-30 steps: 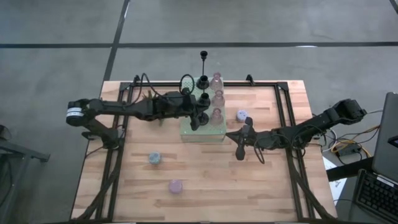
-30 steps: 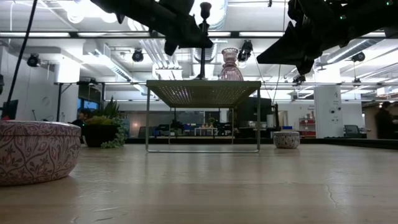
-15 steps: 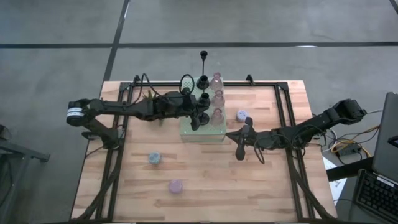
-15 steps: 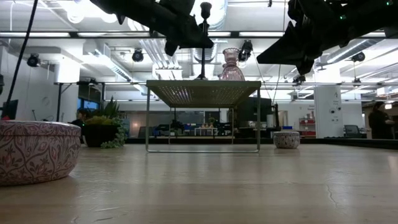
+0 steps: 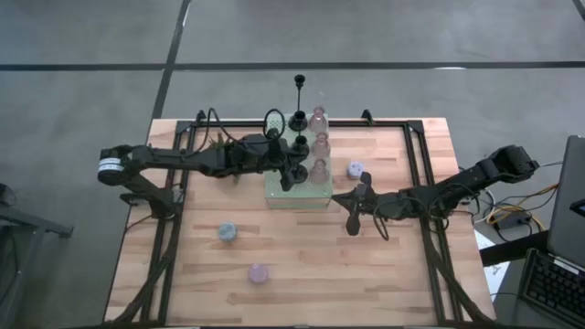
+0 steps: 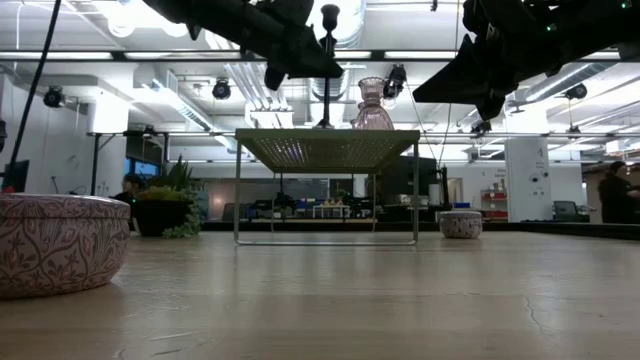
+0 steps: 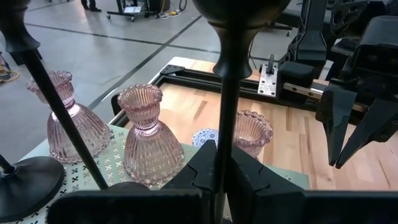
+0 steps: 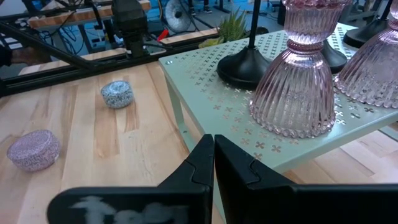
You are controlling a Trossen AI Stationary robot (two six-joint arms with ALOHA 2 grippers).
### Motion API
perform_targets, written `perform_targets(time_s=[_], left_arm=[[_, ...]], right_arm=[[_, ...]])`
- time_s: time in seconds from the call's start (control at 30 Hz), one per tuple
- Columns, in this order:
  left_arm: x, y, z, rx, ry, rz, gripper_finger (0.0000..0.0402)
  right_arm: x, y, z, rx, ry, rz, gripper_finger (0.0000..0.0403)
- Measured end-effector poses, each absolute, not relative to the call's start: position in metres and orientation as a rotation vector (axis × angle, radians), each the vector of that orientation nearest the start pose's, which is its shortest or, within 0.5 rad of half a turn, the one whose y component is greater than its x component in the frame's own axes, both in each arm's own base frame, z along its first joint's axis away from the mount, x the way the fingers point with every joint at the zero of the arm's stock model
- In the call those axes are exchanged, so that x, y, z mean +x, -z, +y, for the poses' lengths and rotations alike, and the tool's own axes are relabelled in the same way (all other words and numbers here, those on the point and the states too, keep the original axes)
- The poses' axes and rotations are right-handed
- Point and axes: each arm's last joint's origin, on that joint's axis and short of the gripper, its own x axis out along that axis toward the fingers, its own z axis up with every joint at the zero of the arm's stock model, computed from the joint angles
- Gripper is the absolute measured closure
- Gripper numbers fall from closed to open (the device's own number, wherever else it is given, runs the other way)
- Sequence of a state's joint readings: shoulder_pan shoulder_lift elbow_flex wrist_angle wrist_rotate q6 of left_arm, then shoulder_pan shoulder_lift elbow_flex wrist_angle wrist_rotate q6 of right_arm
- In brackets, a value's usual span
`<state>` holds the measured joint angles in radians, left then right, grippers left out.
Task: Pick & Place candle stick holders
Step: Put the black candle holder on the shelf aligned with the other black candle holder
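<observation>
A pale green perforated board (image 5: 311, 194) on thin legs stands mid-table. On it stand three pink glass holders (image 5: 319, 144) in a row and black stemmed holders (image 5: 299, 100) beside them. My left gripper (image 5: 293, 175) is shut on the nearest black holder (image 7: 239, 12), over the board's near part. My right gripper (image 5: 353, 206) is shut and empty, just right of the board's near right corner. Three stubby holders stand on the table: one right of the board (image 5: 356, 169), a blue one (image 5: 227, 234) and a lavender one (image 5: 259, 272) toward the near left. My left gripper pinches the black holder's thin stem (image 7: 225, 112) between its two fingers, below the cup at the top. The fingers come level from the table's left and lie across the stem. The holder stands upright; its round base (image 8: 249, 62) sits on the board.
A small potted plant (image 8: 233, 25) stands to the left of the board. A black metal frame (image 5: 416, 155) runs along the table's edges. Bare wood lies at the near right of the table.
</observation>
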<state>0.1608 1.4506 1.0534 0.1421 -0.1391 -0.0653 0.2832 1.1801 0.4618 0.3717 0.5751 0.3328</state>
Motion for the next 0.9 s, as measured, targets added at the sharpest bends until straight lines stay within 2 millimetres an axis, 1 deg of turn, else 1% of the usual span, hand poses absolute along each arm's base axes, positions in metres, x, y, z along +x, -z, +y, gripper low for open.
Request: perform_targets(time_s=[0.2,0.4,0.73,0.9], left_arm=[[0.324,-0.293,0.058,-0.082,-0.311,0.205,0.0378],[0.323,-0.288,0.058,-0.084,-0.311,0.190,0.0361],[0.322,-0.283,0.058,-0.083,-0.308,0.201,0.0342],[0.320,-0.285,0.057,-0.075,-0.308,0.199,0.0325]], right_arm=[[0.225,-0.200,0.049,0.183,0.338,0.264,0.0394],[0.225,-0.200,0.049,0.183,0.337,0.264,0.0394],[0.225,-0.200,0.049,0.183,0.338,0.264,0.0394],[0.225,-0.200,0.049,0.183,0.337,0.264,0.0394]])
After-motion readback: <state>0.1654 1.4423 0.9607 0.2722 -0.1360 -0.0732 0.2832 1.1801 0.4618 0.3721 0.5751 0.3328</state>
